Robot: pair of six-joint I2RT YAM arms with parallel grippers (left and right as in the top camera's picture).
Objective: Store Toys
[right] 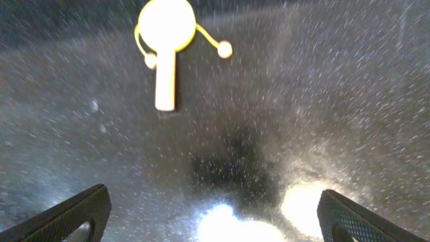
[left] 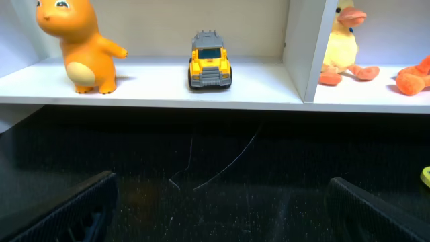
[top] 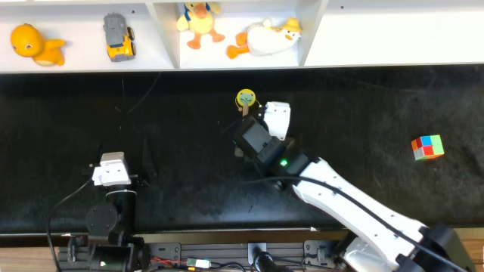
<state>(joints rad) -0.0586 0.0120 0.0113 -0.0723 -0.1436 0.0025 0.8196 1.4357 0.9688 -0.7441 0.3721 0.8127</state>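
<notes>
Right arm (top: 340, 200): white links, black joints, green LED (top: 284, 162).

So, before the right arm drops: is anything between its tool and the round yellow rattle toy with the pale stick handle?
Nothing visible does. The right tool is open over bare black tabletop, and the round yellow rattle toy with the pale stick handle lies just ahead of it.

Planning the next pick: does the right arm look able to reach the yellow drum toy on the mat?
Probably yes: the right end effector is open and the yellow drum toy lies just ahead on the mat, nothing between them.
</notes>
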